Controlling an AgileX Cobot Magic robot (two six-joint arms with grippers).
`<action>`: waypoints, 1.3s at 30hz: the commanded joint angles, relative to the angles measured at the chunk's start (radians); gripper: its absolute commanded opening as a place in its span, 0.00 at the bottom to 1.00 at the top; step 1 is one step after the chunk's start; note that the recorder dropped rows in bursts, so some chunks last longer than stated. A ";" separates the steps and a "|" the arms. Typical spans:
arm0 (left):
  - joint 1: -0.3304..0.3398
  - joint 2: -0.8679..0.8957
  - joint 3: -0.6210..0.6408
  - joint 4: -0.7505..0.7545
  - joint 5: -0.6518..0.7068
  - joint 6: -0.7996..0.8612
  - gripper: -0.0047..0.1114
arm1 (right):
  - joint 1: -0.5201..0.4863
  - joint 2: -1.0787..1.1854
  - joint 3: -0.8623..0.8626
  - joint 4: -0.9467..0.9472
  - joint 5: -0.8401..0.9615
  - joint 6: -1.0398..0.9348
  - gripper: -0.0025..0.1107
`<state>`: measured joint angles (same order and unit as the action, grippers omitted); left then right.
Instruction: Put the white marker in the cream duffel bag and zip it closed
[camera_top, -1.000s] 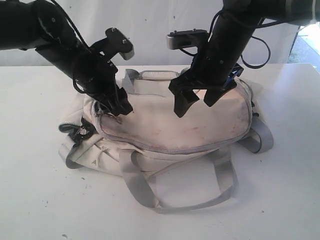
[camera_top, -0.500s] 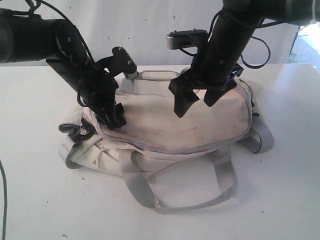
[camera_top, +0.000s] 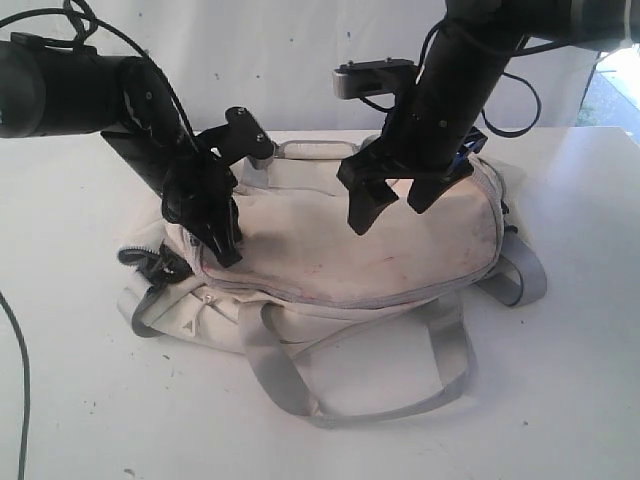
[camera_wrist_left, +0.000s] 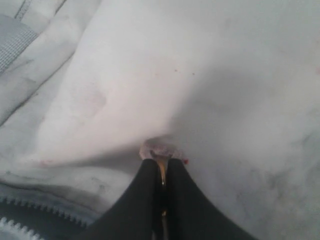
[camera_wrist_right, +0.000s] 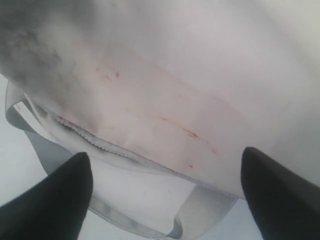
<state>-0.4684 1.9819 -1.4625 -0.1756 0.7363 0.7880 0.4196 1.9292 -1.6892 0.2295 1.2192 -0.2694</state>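
- White tabletop (camera_top: 560, 400) and a plain white backdrop; the cream duffel bag (camera_top: 400, 250) is lying flat in the middle, with its grey webbing handles (camera_top: 290, 385) flopping toward the near edge.
- The left gripper (camera_top: 228, 250) is pressing into the bag's left end, just beside the grey zipper (camera_top: 300, 295). Its fingers are clamped tight together and something tiny is glinting between them, can't tell what.
- The right gripper (camera_top: 389, 213) is hanging over the bag's top panel with its jaws spread wide, gripping nothing.
- Can't tell where the white marker is.
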 joint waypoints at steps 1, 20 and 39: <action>0.008 -0.016 -0.006 0.000 -0.034 -0.134 0.04 | -0.008 -0.012 0.003 0.006 0.002 0.001 0.69; 0.237 -0.080 -0.006 -0.581 0.064 -0.183 0.04 | -0.008 -0.012 0.003 0.118 -0.002 -0.172 0.69; 0.338 -0.080 -0.006 -0.858 0.155 -0.351 0.04 | 0.131 0.007 0.003 0.354 -0.264 -0.390 0.69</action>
<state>-0.1320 1.9182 -1.4625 -0.9688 0.8859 0.4529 0.5117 1.9292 -1.6892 0.5892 1.0230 -0.6373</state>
